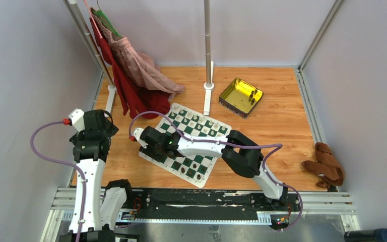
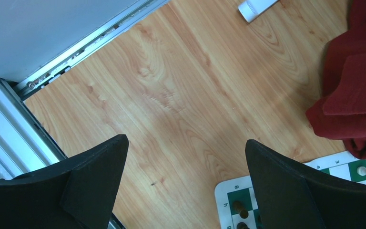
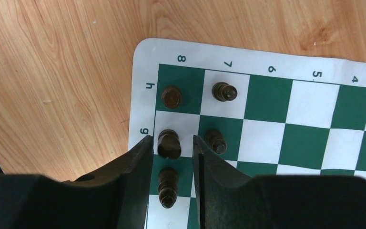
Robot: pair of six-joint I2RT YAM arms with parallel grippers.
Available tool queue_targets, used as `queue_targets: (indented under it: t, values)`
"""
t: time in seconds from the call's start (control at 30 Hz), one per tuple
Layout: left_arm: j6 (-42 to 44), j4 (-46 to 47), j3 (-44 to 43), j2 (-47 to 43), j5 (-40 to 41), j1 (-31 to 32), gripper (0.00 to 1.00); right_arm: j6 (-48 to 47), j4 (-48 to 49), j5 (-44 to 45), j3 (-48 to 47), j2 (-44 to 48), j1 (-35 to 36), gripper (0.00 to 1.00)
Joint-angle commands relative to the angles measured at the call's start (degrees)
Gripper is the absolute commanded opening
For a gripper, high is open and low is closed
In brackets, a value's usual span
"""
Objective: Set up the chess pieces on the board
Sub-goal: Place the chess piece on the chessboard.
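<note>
The green and white board (image 1: 187,164) lies slanted on the wooden table. White chess pieces (image 1: 196,121) line its far side. Dark pieces stand at its near left corner. My right gripper (image 3: 171,139) is low over that corner (image 3: 145,52), open, its fingertips on either side of a dark piece (image 3: 168,143) with a gap on each side. A second dark piece (image 3: 167,186) stands further back between the fingers. Three more (image 3: 172,97) (image 3: 224,91) (image 3: 215,141) stand close by. My left gripper (image 2: 186,143) hangs wide open and empty over bare wood, left of the board corner (image 2: 228,188).
A yellow tray (image 1: 232,98) at the back right holds a few dark pieces (image 1: 253,96). Red and pink clothes (image 1: 131,91) hang from a rack and drape onto the table by the board's far left corner. A pole base (image 1: 208,88) stands behind the board. A brown plush toy (image 1: 326,165) lies at the right.
</note>
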State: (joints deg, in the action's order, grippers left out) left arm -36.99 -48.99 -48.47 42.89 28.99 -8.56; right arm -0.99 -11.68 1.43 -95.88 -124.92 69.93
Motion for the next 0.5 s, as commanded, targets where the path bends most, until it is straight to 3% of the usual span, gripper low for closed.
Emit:
queue_targets:
  t: [0.0,0.47]
  values:
    - [-0.9,0.6,0.6,-0.6,0.7,-0.5,1.00,-0.4,0.0,-0.6,1.2,0.2,-0.7,0.41]
    - [-1.1,0.9,-0.6,2.2,0.1,-0.6,1.00,-2.8,-0.4,0.1,-2.0,4.0,-0.7,0.41]
